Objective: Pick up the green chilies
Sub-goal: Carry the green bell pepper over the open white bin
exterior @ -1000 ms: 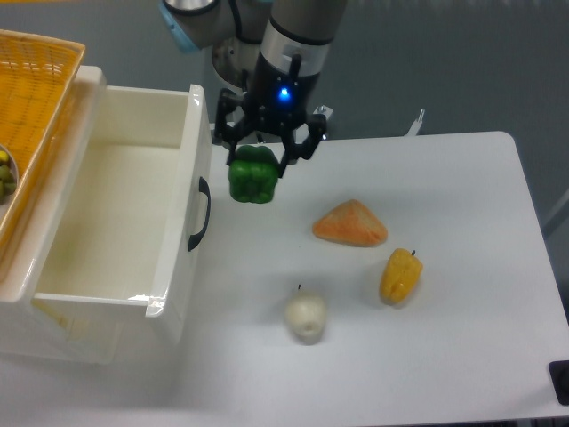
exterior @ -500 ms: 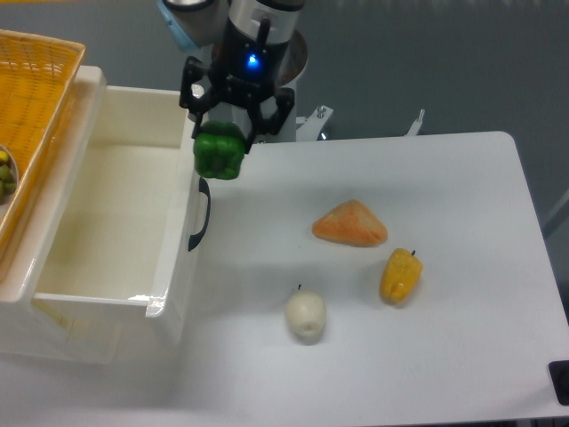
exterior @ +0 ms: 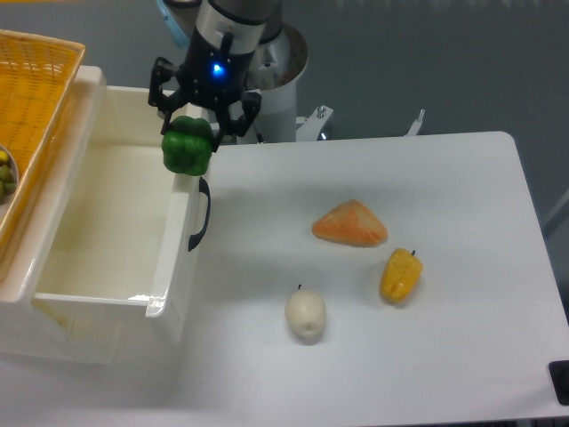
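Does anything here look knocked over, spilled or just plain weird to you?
Nothing looks spilled or broken. The one unusual sight is the green pepper hanging in the air, clamped in the gripper over the right wall of the white bin. The yellow pepper, orange wedge and pale fruit lie apart on the table.

The green chilies (exterior: 188,151) are showing a glossy, smooth plastic skin, and the yellow pepper (exterior: 399,276) to the right is looking waxy with a duller shine. The white bin (exterior: 169,267) on the left is gleaming like hard moulded plastic, while the basket (exterior: 36,89) at the far left is showing a rough woven weave. The table (exterior: 462,205) is lying smooth and matt.
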{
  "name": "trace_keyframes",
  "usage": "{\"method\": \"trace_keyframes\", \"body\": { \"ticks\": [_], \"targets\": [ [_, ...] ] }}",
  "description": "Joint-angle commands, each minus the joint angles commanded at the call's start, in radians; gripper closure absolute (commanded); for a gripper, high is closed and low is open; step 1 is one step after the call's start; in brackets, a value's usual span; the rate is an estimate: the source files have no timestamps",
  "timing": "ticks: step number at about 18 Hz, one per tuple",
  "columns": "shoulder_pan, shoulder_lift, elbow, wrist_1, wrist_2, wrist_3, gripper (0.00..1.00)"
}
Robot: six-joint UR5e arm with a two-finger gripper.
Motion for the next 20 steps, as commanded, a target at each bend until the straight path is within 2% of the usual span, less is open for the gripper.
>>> {"method": "trace_keyframes", "body": {
  "ticks": [6, 8, 20],
  "targets": [
    [-0.029, -0.005, 0.0, 0.005, -0.008, 0.0, 0.69],
    [-0.046, -0.012, 0.0, 0.006, -0.006, 0.001, 0.62],
    [-0.074, -0.046, 0.0, 0.008, -0.005, 0.003, 0.59]
  ]
}}
